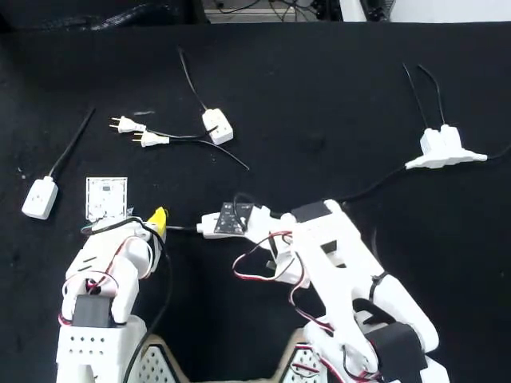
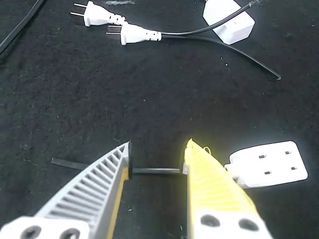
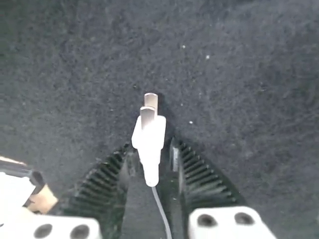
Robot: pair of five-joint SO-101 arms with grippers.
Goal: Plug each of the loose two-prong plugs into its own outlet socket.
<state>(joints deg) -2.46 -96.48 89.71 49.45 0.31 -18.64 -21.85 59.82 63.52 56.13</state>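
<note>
Two loose white two-prong plugs point(image 1: 137, 132) lie side by side at the back left, seen closer as plugs point(image 2: 119, 25), near a small white outlet point(image 1: 217, 126). Another white outlet point(image 1: 209, 225) with slots on its face, the same outlet point(image 2: 266, 164), lies between the arms. Its black cable point(image 2: 154, 171) runs across between the fingers of my open left gripper point(image 2: 158, 144), whose yellow finger point(image 1: 158, 219) shows from above. My right gripper point(image 3: 149, 147) is part open around a white plug point(image 3: 148, 134), prongs pointing away over bare mat. It sits beside that outlet, at gripper point(image 1: 233, 217).
A third small outlet point(image 1: 40, 198) with a black cord lies at the far left, beside a white square card point(image 1: 106, 197). At the right, a white adapter point(image 1: 443, 152) has two plugs seated in it. Black mat covers the table.
</note>
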